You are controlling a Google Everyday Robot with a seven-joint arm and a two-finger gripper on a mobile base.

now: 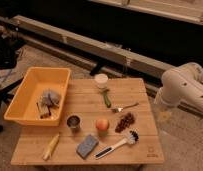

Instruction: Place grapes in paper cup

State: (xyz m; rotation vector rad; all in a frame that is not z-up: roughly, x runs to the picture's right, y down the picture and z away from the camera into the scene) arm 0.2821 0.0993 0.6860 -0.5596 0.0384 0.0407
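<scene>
The grapes [126,121], a small dark red-purple bunch, lie on the wooden table [140,150] right of centre, next to a round orange fruit [102,124]. The paper cup [101,80], white and upright, stands at the table's far edge near the middle. My white arm [182,87] hangs off the table's right side. The gripper [164,115] points down beside the right edge, right of the grapes and apart from them, with nothing seen in it.
A yellow bin [25,97] with a few items stands at the left. A dark metal cup [73,122], a green object [107,97], a fork [125,107], a dish brush [117,145], a grey sponge [87,145] and a yellow item [51,146] lie on the table.
</scene>
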